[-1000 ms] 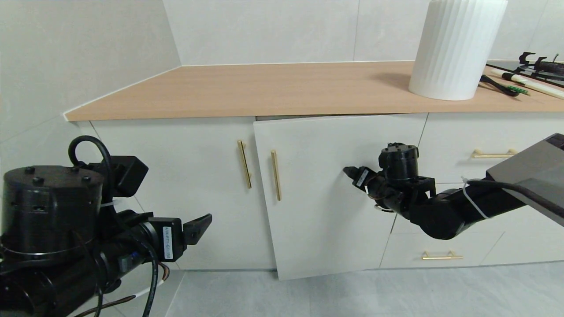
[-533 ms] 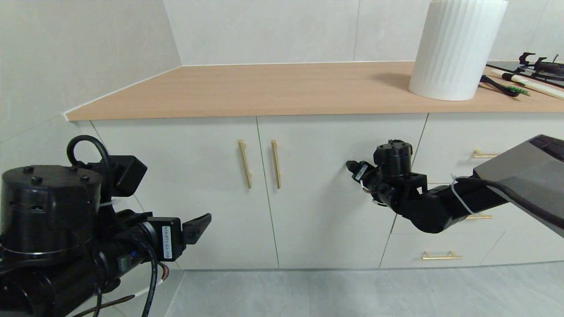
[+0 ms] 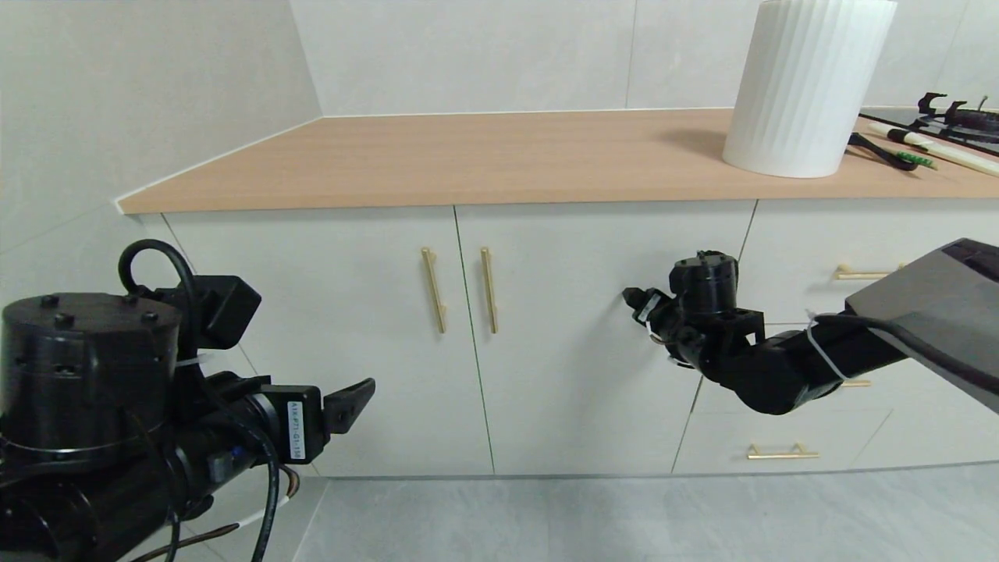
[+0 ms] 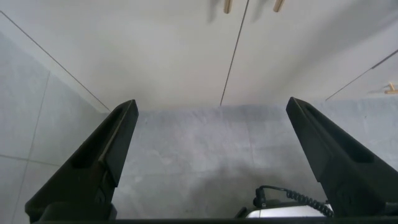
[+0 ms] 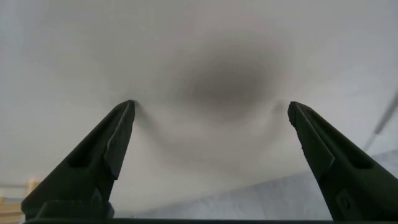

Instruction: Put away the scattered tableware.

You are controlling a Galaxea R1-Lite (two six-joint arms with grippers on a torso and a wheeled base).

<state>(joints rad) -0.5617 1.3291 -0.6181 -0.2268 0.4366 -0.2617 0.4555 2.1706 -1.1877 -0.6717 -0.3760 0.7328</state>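
Observation:
The scattered tableware (image 3: 909,148) lies on the wooden counter's (image 3: 468,156) far right: a black utensil, a green-tipped piece and pale sticks beside a tall white ribbed container (image 3: 808,86). Below the counter, the right cabinet door (image 3: 577,375) stands flush with its neighbour. My right gripper (image 3: 635,300) is open, with its tips at the door's face; the right wrist view has that white door (image 5: 205,81) just beyond the right gripper (image 5: 211,109). Low on the left, my left gripper (image 3: 351,398) hangs open and holds nothing, and in its own wrist view the left gripper (image 4: 211,109) is above grey floor.
Two vertical gold handles (image 3: 488,290) (image 3: 433,290) sit at the seam between the cabinet doors. Drawers with gold handles (image 3: 866,273) (image 3: 783,453) are to the right of the doors. Grey tiled floor (image 3: 624,515) spreads below, and tiled walls close the corner on the left.
The right cabinet door, ajar a second ago, is now shut flush. My right gripper went in with it toward the cabinet. The left arm has not moved.

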